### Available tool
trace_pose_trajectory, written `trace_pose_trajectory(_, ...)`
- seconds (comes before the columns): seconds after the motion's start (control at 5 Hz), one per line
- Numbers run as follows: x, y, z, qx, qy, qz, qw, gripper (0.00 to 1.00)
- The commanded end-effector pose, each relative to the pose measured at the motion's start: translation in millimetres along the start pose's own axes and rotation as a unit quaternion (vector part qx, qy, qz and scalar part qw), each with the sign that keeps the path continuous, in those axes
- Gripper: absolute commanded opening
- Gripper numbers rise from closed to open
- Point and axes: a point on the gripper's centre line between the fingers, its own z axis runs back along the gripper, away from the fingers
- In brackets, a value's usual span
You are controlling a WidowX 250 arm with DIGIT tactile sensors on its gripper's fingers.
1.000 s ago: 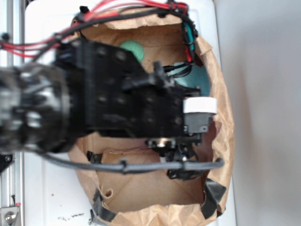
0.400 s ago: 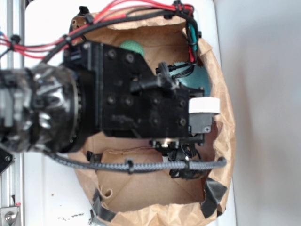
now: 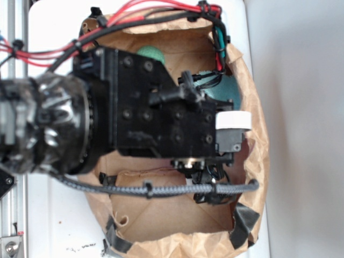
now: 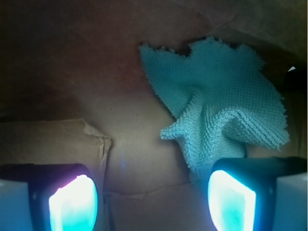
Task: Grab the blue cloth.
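The blue cloth [image 4: 219, 113] lies crumpled on the brown paper floor, up and right of centre in the wrist view. Its lower tip runs down behind my right fingertip [image 4: 231, 199]. My gripper [image 4: 151, 202] is open, with only bare paper between the two glowing pads. From the exterior view a dark teal patch of the blue cloth [image 3: 226, 91] shows past the arm, inside the paper bag [image 3: 252, 156]. The black gripper body [image 3: 161, 115] hangs over the bag and hides most of its inside.
A round green ball [image 3: 150, 54] sits at the bag's far inner wall. Red and black cables [image 3: 134, 13] loop over the bag's rim. Folded paper flaps [image 4: 91, 139] lie on the bag floor at the near end. The bag stands on a white surface [image 3: 54, 215].
The arm shifted slightly right and came into sharp focus a second ago. Since 0.4 s ago nothing has visibly moved.
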Motion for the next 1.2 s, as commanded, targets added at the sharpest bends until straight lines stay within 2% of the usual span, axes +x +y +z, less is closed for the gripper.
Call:
trace_pose_trajectory(0.0,20,14,-4,-0.014,-0.032,-0.012,0.999,1.00)
trace_pose_trajectory(0.2,17,23,-12,-0.008,-0.031,-0.016,0.999,1.00)
trace_pose_trajectory(0.4,20,25,-23,0.013,-0.039,-0.005,0.999,1.00)
trace_pose_trajectory(0.6,24,20,-38,0.046,-0.050,0.001,0.998,1.00)
trace_pose_trajectory(0.8,26,16,-47,0.063,-0.061,0.001,0.996,1.00)
trace_pose_trajectory(1.0,23,16,-47,0.069,-0.079,0.010,0.994,0.66)
